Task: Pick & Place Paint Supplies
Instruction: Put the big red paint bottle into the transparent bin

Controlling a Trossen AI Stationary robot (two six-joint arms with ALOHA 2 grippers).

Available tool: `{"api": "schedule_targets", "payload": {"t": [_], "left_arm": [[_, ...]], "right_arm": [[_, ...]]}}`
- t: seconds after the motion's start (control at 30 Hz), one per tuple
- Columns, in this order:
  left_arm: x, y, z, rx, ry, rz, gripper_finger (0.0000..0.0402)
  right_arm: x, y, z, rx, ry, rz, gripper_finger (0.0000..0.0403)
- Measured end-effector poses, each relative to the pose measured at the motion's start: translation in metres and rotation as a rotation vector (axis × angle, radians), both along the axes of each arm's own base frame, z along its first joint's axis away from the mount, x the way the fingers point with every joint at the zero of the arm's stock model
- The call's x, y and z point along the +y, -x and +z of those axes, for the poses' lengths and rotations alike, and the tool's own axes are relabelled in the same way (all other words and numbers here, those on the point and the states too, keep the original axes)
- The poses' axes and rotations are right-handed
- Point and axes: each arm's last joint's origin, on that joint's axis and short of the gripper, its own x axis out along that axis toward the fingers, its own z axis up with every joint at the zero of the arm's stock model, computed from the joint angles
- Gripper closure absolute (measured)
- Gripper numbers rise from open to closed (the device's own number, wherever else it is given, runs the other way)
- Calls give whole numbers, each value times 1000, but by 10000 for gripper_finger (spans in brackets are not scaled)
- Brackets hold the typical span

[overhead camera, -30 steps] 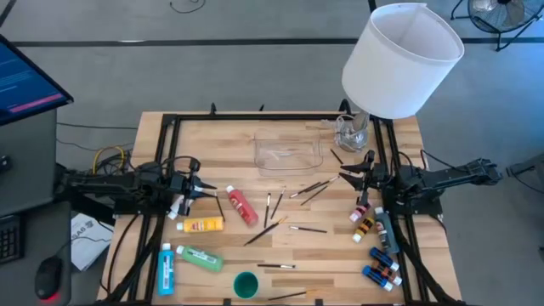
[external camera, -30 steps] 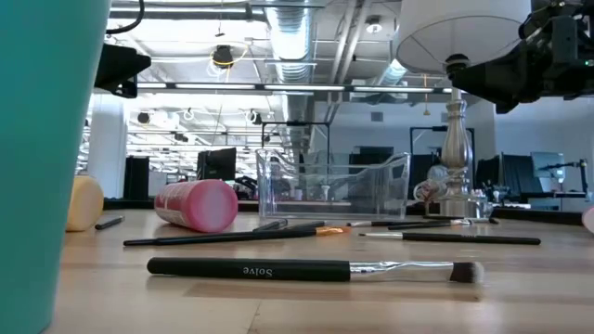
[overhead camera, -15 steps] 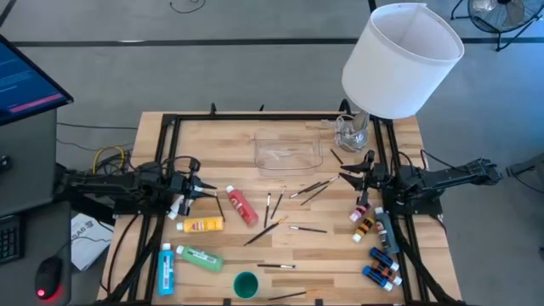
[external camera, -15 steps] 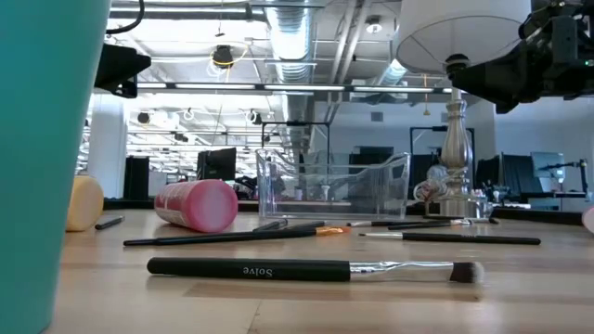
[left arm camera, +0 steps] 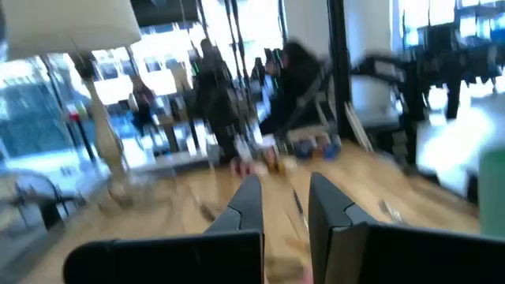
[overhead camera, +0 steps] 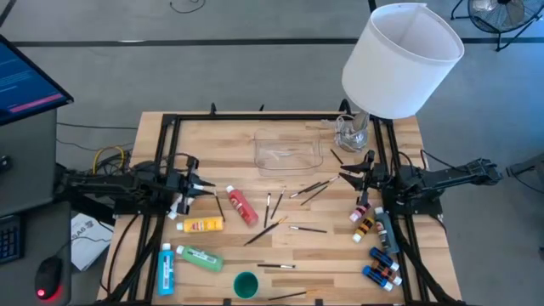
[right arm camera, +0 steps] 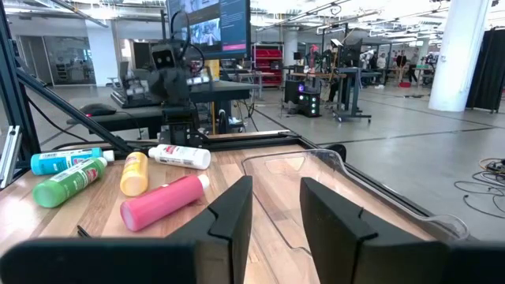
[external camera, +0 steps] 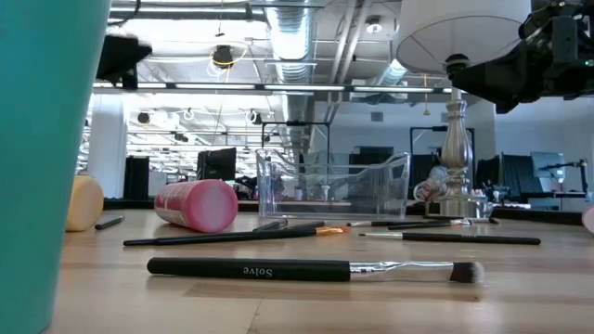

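High view: left gripper (overhead camera: 206, 187) at table's left side, fingers pressed together, holding nothing. Right gripper (overhead camera: 344, 168) at right side, fingers slightly apart, empty. Btwn them on the wood-plank table (overhead camera: 289, 127): pink bottle (overhead camera: 242, 206), yellow bottle (overhead camera: 202, 225), green bottle (overhead camera: 200, 257), blue bottle (overhead camera: 166, 269), thin dark brushes (overhead camera: 276, 208) scattered mid-table, tiny bottles (overhead camera: 380, 259) near right. Clear plastic tray (overhead camera: 289, 154) farther back.

Low view: flat-tipped brush (external camera: 316, 270) nearest, lying flat; pink cylinder behind.

R wrist view: white-capped bottles lie on their sides w/ glossy labels.
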Motion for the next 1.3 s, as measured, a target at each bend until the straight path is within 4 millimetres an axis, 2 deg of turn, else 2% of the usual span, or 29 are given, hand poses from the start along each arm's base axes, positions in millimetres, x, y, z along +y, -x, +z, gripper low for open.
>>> {"api": "schedule_targets", "payload": {"t": [0.2, 0.4, 0.63, 0.83, 1.07, 1.3], "left_arm": [[0, 5, 20, -191, 220, -56, 394], [0, 13, 36, -369, 239, -84, 394], [0, 15, 42, -433, 284, -100, 394], [2, 7, 39, -409, 197, -9, 394], [2, 12, 52, -582, 162, 8, 394], [4, 11, 57, -649, 314, 5, 394]], "right_arm": [[0, 0, 0, 0, 0, 0, 301], [0, 0, 0, 0, 0, 0, 301], [-1, 0, 2, -18, -4, -16, 301], [-4, 2, 13, -136, -25, -50, 301], [-7, 8, 33, -324, -1, -102, 301], [-11, 21, 60, -571, -6, -145, 301]]}}
